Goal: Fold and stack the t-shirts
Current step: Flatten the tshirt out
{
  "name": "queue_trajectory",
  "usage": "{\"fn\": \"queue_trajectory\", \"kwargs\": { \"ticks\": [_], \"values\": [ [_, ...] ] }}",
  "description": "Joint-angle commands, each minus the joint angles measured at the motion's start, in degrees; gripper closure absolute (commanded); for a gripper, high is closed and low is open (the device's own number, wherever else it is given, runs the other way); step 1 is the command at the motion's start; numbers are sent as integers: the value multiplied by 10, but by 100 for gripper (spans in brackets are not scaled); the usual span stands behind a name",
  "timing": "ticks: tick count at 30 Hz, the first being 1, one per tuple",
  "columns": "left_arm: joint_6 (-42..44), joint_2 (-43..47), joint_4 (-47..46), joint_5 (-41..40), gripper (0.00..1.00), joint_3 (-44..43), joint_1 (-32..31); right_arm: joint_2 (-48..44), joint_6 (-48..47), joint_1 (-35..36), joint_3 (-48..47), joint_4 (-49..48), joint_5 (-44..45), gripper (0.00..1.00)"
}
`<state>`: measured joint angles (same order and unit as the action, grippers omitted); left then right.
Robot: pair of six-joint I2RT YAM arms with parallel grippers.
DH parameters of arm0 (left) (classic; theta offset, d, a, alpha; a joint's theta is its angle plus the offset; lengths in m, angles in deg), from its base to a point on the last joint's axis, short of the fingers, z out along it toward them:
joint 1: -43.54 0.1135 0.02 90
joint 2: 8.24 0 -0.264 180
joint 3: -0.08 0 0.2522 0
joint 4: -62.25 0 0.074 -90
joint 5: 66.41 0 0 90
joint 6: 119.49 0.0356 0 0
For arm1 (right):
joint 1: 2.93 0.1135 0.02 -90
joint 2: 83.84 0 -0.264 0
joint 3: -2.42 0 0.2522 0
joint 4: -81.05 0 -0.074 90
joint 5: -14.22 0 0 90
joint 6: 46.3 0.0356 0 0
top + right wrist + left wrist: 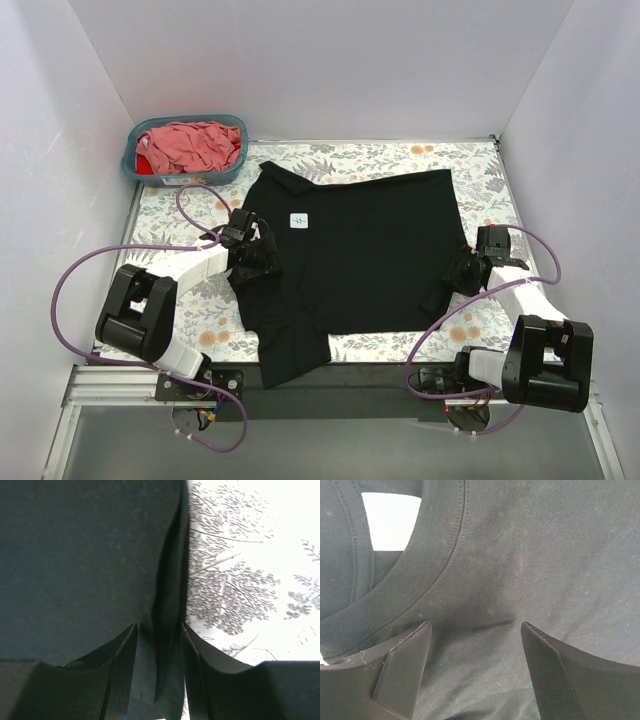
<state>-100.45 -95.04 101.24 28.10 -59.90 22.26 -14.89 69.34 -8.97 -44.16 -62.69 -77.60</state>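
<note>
The black t-shirt (370, 250) lies spread over the middle of the table (400, 155), one sleeve reaching past the near edge, the left gripper (475, 625) low over it beside the collar with jaws wide apart, while the right gripper (159, 625) is part open around a fold of its right edge.
</note>
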Motion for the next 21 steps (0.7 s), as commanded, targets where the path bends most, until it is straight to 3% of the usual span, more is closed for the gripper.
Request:
{"fn": "queue_trajectory", "kwargs": {
  "ticks": [1, 6, 11, 21],
  "values": [
    [6, -23, 10, -26, 28, 13, 0, 6, 5, -3, 0, -28, -27, 53],
    [6, -25, 10, -26, 28, 12, 0, 10, 2, -3, -2, -30, -29, 55],
    [6, -27, 10, -27, 28, 13, 0, 2, -1, -3, -2, -24, -24, 71],
    [6, -28, 11, -25, 28, 11, 1, 6, -24, -3, -35, 14, -4, 71]
  ]
}}
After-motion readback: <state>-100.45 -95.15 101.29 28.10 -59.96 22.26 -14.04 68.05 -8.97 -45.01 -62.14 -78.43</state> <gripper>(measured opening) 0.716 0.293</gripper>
